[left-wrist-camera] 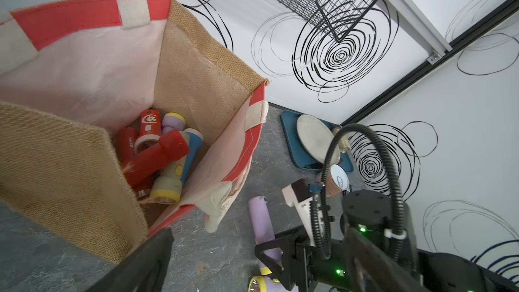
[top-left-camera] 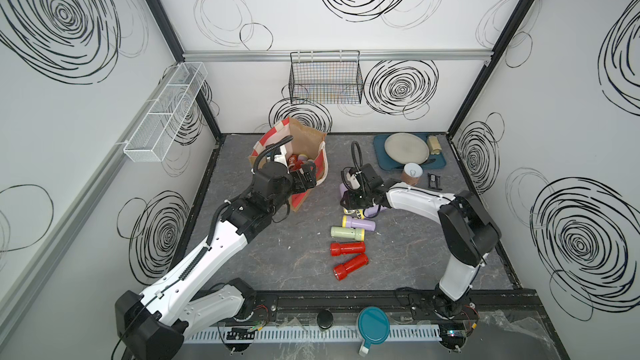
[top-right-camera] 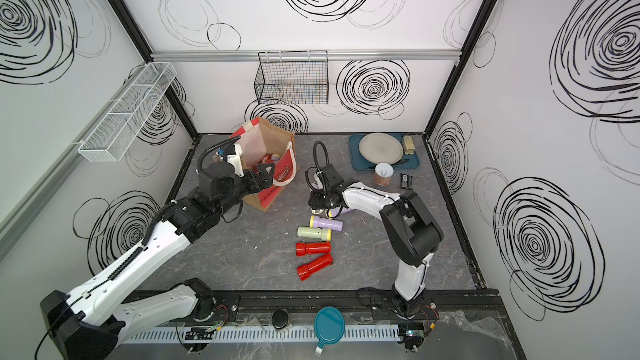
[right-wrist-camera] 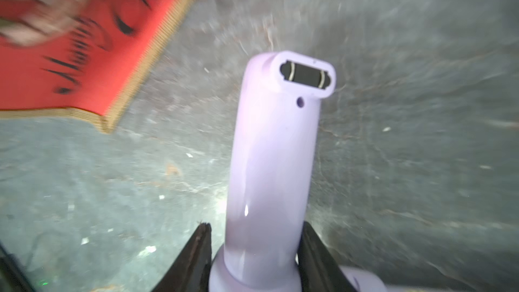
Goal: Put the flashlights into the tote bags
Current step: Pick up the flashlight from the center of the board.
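The tote bag (top-left-camera: 313, 140), brown jute with red panels, stands open at the back left; several flashlights (left-wrist-camera: 157, 153) lie inside it, red, lilac, pale and blue. My left gripper (top-left-camera: 308, 176) hovers open over the bag's near rim with nothing between its fingers (left-wrist-camera: 146, 262). My right gripper (right-wrist-camera: 255, 228) is shut on a lilac flashlight (right-wrist-camera: 273, 150) low over the floor, right of the bag. Below it a lilac (top-left-camera: 358, 224), a pale green (top-left-camera: 347, 233) and two red flashlights (top-left-camera: 347, 248) lie in a column. Another lilac one (top-left-camera: 372, 211) is partly hidden under the right arm.
A blue tray (top-left-camera: 384, 164) holding a plate (top-left-camera: 407, 148) sits at the back right, with a tan can (top-left-camera: 412, 174) and a small black object (top-left-camera: 434, 180) in front of it. A black wire basket (top-left-camera: 325, 79) hangs on the back wall, a white mesh basket (top-left-camera: 166, 112) on the left wall.
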`<state>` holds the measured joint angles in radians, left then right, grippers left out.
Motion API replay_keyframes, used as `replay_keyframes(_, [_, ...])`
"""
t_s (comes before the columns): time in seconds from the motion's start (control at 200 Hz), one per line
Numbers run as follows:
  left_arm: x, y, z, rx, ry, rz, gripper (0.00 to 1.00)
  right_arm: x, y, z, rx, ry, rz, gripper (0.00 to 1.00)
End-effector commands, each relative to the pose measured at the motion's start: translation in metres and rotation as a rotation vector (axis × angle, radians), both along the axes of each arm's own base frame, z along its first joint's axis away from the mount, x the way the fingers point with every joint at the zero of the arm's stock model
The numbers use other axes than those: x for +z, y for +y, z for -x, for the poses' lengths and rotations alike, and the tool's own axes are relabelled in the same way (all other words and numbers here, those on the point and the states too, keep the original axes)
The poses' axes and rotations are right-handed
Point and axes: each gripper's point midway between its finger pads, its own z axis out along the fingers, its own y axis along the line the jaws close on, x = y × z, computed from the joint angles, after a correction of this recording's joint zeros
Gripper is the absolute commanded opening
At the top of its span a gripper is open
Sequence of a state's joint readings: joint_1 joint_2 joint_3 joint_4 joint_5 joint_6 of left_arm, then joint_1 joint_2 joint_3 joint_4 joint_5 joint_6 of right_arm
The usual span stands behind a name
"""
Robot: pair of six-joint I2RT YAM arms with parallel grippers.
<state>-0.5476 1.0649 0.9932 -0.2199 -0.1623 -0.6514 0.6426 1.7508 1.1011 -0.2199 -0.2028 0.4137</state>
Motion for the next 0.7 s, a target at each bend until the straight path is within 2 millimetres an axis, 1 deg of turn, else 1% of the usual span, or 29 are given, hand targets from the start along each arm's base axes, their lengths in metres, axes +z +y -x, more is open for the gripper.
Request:
replay_keyframes(0.0, [0.032,-0.020,-0.004,-0.082,-0.092,0.062,0.97,0.061,0.009,-0.011,0.024,-0.166,-0.172,0.00])
replay_keyframes(0.06, [0.036,-0.030,-0.004,-0.124,-0.103,0.073,0.97,0.082,0.006,-0.011,0.028,-0.213,-0.226,0.00])
replay_keyframes(0.14, [0.046,-0.045,-0.003,-0.189,-0.118,0.098,0.98,0.115,0.006,-0.007,0.052,-0.285,-0.285,0.00])
replay_keyframes(0.18, [0.050,-0.053,-0.002,-0.222,-0.121,0.112,1.00,0.133,0.007,-0.004,0.069,-0.322,-0.314,0.00])
replay_keyframes(0.33, [0.061,-0.082,-0.002,-0.343,-0.100,0.169,0.99,0.200,0.009,0.013,0.146,-0.490,-0.421,0.00])
replay_keyframes(0.41, [0.065,-0.094,-0.002,-0.387,-0.095,0.198,0.99,0.226,0.008,0.021,0.160,-0.564,-0.460,0.00])
replay_keyframes(0.455, [0.068,-0.100,-0.001,-0.413,-0.098,0.214,0.99,0.239,0.007,0.025,0.165,-0.594,-0.479,0.00])
replay_keyframes(0.545, [0.074,-0.113,0.001,-0.458,-0.110,0.229,0.99,0.255,0.010,0.031,0.189,-0.621,-0.503,0.00])
replay_keyframes(0.66, [0.075,-0.124,0.001,-0.489,-0.110,0.238,0.99,0.264,0.018,0.039,0.232,-0.640,-0.496,0.00])
replay_keyframes(0.695, [0.075,-0.126,0.001,-0.490,-0.113,0.238,0.99,0.263,0.020,0.041,0.239,-0.638,-0.490,0.00])
